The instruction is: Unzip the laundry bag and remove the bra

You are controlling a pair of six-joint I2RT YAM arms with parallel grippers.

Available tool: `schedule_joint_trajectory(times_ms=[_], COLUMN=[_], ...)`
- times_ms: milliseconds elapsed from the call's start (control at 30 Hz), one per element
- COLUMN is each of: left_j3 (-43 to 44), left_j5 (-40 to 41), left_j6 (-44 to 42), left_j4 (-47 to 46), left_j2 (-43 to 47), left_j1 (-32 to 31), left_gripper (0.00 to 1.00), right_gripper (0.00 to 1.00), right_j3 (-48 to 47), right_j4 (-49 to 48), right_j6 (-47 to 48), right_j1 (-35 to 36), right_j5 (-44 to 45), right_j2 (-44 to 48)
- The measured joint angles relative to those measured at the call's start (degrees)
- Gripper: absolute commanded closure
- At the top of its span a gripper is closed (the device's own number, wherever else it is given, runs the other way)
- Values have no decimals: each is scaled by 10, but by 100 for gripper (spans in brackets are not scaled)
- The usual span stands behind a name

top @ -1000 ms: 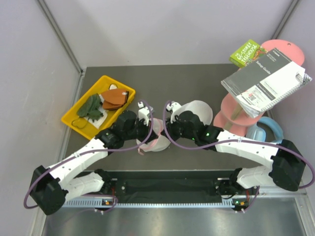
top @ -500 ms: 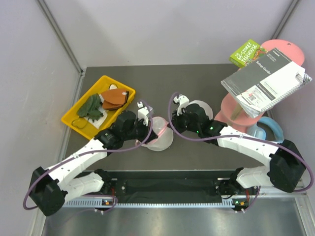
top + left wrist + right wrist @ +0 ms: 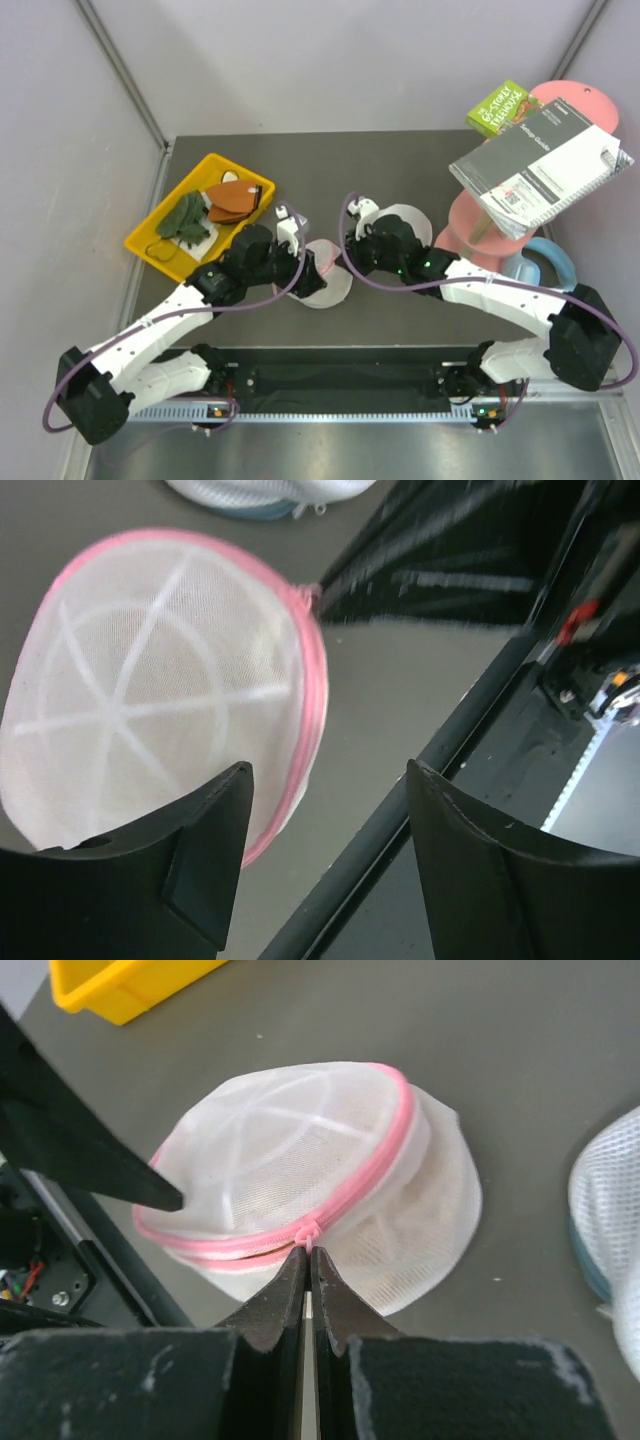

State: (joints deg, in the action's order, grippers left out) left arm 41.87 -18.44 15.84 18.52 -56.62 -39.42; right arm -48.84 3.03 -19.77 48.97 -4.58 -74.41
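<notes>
The laundry bag (image 3: 326, 277) is a white mesh dome with a pink zip rim, lying on the dark table between my two arms. In the right wrist view the bag (image 3: 300, 1165) has its pink zipper pull (image 3: 313, 1232) pinched at the tips of my right gripper (image 3: 308, 1252), which is shut on it. My left gripper (image 3: 328, 770) stands open beside the bag (image 3: 150, 700), its left finger over the bag's near rim and nothing between the jaws. The bra does not show.
A yellow tray (image 3: 150, 247) with green and reddish-brown cloth sits at the back left. A plain white mesh dome (image 3: 408, 224) lies behind the right arm. A pink stand (image 3: 478, 232) carrying booklets rises at the right. A black rail (image 3: 400, 815) runs along the near table edge.
My left gripper has gone from shut to open and let go of the bag. The bag has kept nearly the same shape. My right gripper stays shut on the zipper pull.
</notes>
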Motion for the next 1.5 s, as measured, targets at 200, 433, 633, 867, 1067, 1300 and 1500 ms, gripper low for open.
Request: schedule_joint_trajectory(times_ms=[200, 433, 633, 867, 1067, 1300, 1500], left_j3=[10, 8, 0, -4, -4, -4, -4], left_j5=[-9, -1, 5, 11, 11, 11, 12], left_j6=[17, 21, 20, 18, 13, 7, 5], left_j4=[-31, -37, -43, -47, -52, -52, -49], left_j2=[-1, -7, -17, -35, -38, -39, -39], left_j1=[0, 0, 0, 0, -1, -1, -1], left_gripper=[33, 36, 59, 93, 100, 100, 100], right_gripper=[100, 100, 100, 100, 100, 100, 100], right_j3=[1, 1, 1, 1, 1, 1, 1], right_j4=[-2, -2, -2, -2, -2, 1, 5], right_j6=[-20, -34, -35, -35, -35, -34, -28], right_j1=[43, 64, 64, 64, 64, 62, 42], right_j5=[4, 9, 15, 17, 18, 22, 23], right_j2=[11, 13, 15, 16, 16, 16, 16])
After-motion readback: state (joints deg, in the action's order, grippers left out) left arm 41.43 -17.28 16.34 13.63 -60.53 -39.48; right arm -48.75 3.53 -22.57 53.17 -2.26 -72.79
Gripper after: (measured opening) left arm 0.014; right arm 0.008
